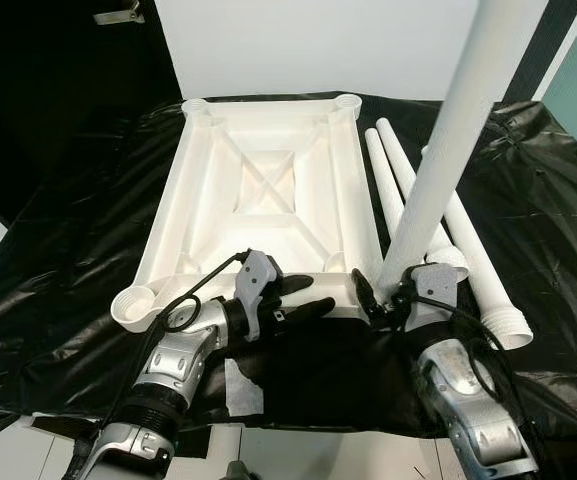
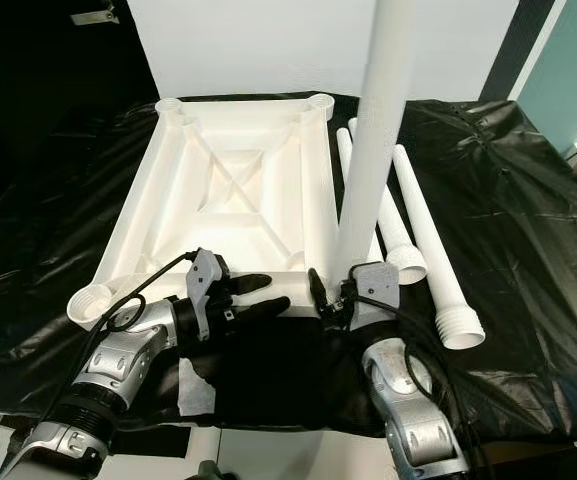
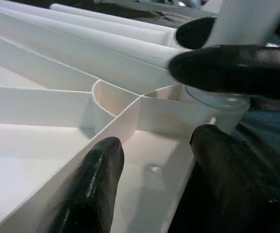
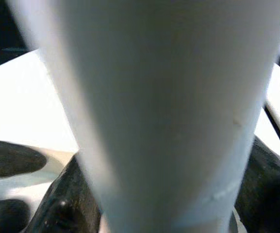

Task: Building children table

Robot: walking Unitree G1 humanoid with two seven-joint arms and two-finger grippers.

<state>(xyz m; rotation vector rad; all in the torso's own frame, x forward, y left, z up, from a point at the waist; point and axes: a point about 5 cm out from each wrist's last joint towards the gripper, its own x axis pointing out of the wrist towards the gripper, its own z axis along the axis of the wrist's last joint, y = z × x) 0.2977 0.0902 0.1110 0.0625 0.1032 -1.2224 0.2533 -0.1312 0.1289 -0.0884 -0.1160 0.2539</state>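
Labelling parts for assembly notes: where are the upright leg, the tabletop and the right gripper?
upright leg (image 1: 438,170), left eye view, mid shaft.
tabletop (image 1: 183,200), left eye view, left rim.
right gripper (image 1: 386,300), left eye view, between fingertips.

Upturned tabletop (image 1: 258,180) lies on the sheet (image 1: 68,250); three loose legs (image 1: 468,250) lie to its right; one leg (image 1: 448,150) stands at its near right corner

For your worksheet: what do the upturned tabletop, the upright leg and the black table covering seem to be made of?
Tabletop: probably moulded white plastic, matte, with ribbed underside. Leg, held by the right pincer: likely the same plastic, smooth and tapered. Covering: thin glossy plastic sheeting, judging by its shiny crinkles.
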